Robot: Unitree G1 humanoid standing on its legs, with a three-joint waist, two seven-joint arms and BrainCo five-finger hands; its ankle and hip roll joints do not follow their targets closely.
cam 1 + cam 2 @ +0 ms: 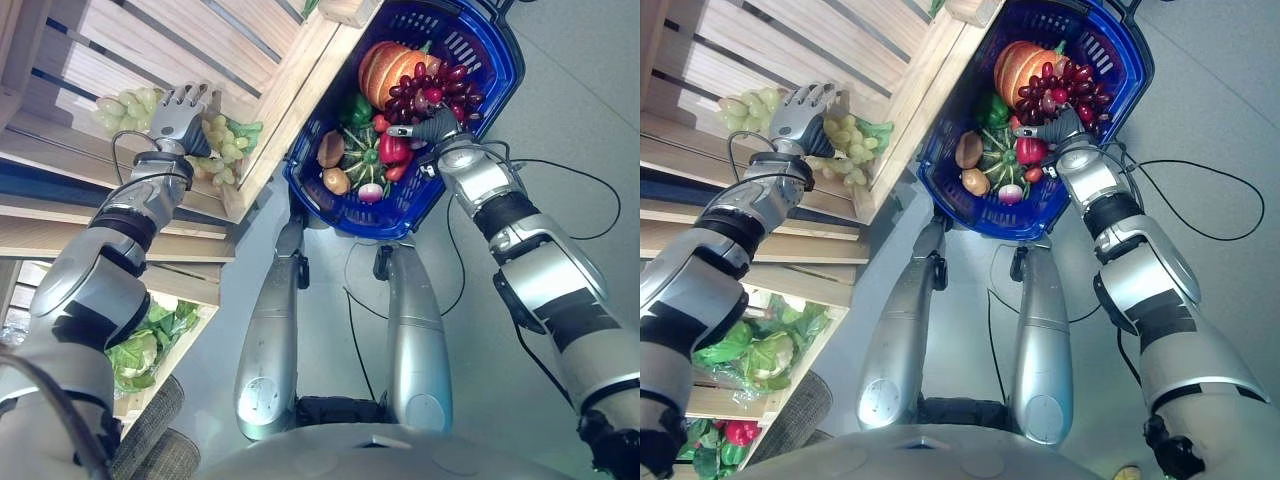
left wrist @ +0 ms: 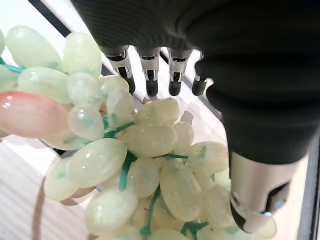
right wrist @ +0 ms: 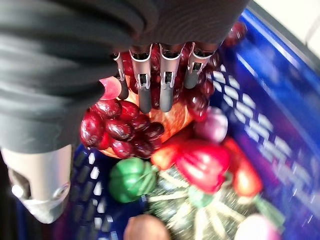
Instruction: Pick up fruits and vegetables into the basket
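Blue plastic basket (image 1: 500, 60) is the reference point here — it stands beside the slatted wooden shelf (image 1: 300, 80) and already carries a full load: an orange pumpkin (image 1: 385, 68), dark red grapes (image 1: 435, 90), a red pepper (image 1: 393, 150), a striped green squash (image 1: 362, 160) and several smaller pieces near its lower rim.

Right hand (image 1: 425, 128) sits over the basket interior, just above the red grapes. In the right wrist view its fingers (image 3: 152, 82) hang straight and a little apart, closed on nothing; judged from this, the hand is over the basket because that is the drop point, and it carries no load now.

Left hand (image 1: 180, 115) is well apart from the basket, up on the shelf, resting against a bunch of green grapes (image 1: 225, 140). The left wrist view shows its fingers (image 2: 150, 75) extended past the top of the bunch and the thumb down one side, with the grapes (image 2: 145, 160) lying between — fingers are spread, not yet clamped. The green grapes lie on the shelf, not lifted.

Assessment: grasp in preparation. A loose bunch may shed or swing unless gripped near the stem.
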